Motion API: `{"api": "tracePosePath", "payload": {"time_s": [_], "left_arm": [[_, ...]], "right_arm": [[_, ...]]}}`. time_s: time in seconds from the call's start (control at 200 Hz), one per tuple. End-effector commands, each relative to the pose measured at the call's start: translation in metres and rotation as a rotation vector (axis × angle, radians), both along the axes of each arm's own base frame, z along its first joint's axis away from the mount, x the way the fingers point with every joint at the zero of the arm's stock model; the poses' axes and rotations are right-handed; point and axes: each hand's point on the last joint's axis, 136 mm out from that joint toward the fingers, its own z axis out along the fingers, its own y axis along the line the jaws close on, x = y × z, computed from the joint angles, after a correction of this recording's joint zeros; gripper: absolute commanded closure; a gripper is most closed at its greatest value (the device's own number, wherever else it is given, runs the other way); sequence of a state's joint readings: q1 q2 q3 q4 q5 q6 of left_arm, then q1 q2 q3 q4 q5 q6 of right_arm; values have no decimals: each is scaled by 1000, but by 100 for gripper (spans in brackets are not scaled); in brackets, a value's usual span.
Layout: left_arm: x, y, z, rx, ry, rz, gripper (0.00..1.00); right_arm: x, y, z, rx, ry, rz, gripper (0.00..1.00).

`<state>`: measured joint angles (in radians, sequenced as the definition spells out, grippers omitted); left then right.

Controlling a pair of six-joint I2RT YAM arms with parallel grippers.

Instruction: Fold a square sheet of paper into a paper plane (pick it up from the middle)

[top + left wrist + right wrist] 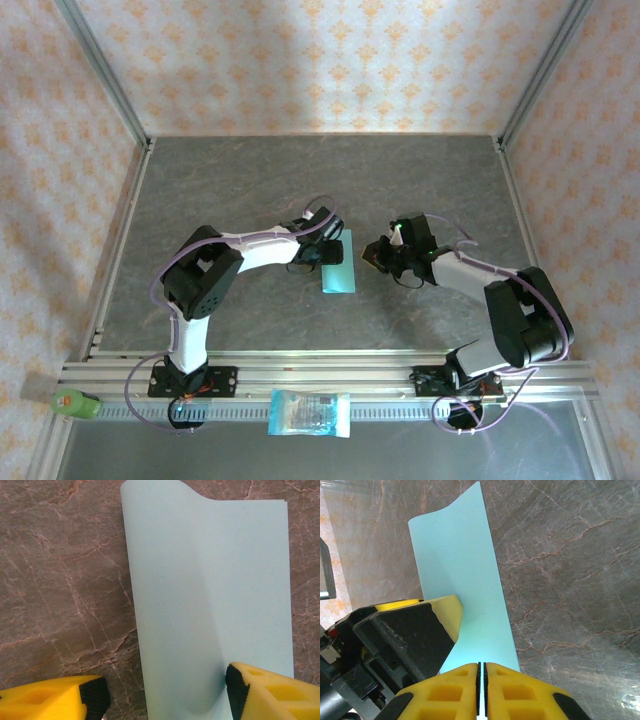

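Square sheet of paper (337, 265): folded double, table (250, 180) centre, top flap curling. Left hand (166, 694), its 11 o'clock: spread, one tip pinning it flat. Right hand (481, 690), 3 o'clock: closed, likely for creasing.

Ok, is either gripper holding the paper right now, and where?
The right gripper is closed beside the square sheet of paper, not touching it. The left gripper is open, holding nothing.
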<state>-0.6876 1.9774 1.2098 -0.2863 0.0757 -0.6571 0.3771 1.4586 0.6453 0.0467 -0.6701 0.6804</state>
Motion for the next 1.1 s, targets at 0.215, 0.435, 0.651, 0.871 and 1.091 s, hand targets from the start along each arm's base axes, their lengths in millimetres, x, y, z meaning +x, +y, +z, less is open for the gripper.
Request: {"api": "tracePosePath", "payload": {"time_s": [0.215, 0.435, 0.651, 0.871, 1.091], "left_arm": [[-38, 55, -101, 198, 192, 46, 29], [-37, 53, -102, 191, 191, 46, 29], [-38, 53, -104, 191, 194, 44, 29], [-37, 52, -104, 187, 194, 41, 29], [-37, 50, -104, 183, 194, 36, 29]], "right_arm": [[8, 24, 0, 5, -19, 41, 92], [19, 38, -10, 7, -11, 37, 100], [25, 45, -17, 24, 3, 52, 100], [27, 49, -26, 32, 22, 63, 100], [16, 42, -51, -15, 72, 68, 100]]}}
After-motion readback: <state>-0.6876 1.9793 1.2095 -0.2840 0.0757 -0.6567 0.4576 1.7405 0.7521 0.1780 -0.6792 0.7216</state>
